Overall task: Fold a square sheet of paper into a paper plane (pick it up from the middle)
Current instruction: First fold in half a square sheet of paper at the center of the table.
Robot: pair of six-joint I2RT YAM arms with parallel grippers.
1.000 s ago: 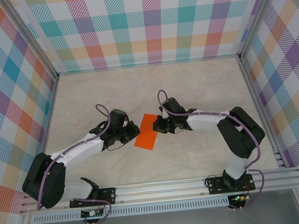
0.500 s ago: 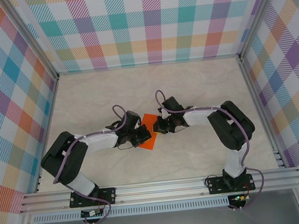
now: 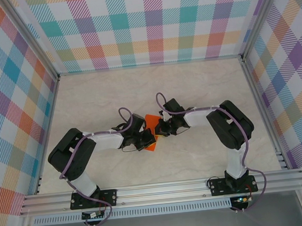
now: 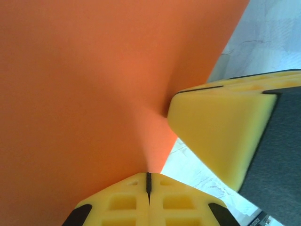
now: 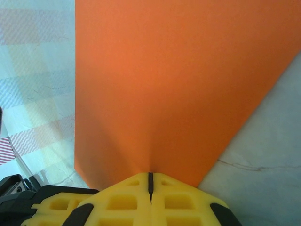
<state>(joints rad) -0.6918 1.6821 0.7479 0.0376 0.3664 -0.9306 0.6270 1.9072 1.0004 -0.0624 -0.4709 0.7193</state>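
Now the square sheet of paper [image 3: 151, 121], at the middle of the table [image 3: 102, 96], is pinched from both sides, the left jaws having been brought in opposite the right jaws, so lifting is judged ready.

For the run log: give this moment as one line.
left gripper: shut on paper | right gripper: shut on paper | paper: pinched from opposite sides | place: middle of table

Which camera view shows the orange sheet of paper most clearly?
The right wrist view: the orange sheet spreads wide there, with two straight edges visible. The left wrist view shows a close, creased part. The top view shows it small and partly covered.
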